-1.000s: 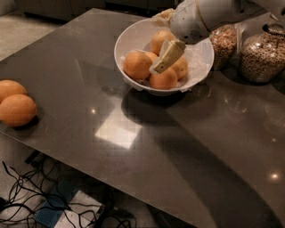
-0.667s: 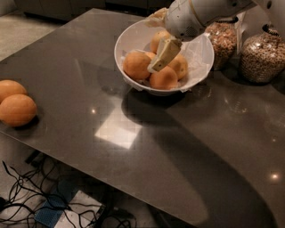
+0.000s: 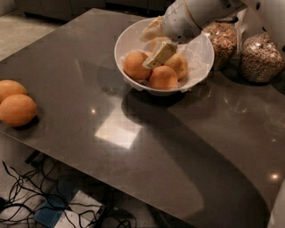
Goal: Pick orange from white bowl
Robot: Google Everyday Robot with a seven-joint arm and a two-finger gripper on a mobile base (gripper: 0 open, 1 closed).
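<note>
The arm (image 3: 200, 11) reached in from the right of the bowl (image 3: 202, 62) and angled down, with the claw (image 3: 152, 46) hanging over the fruit. It was partly open, one finger (image 3: 150, 32) by the bowl's far rim and the other (image 3: 161, 53) dipping into the pile. The orange (image 3: 135, 66) sat at the bowl's left side, just beside that lower finger, with three more oranges (image 3: 164, 78) crowding it. Two grain jars (image 3: 260, 58) stood right of the bowl. Far left of the bowl, a pair of loose oranges (image 3: 18, 109) lay at the worktop (image 3: 147, 147) edge.
</note>
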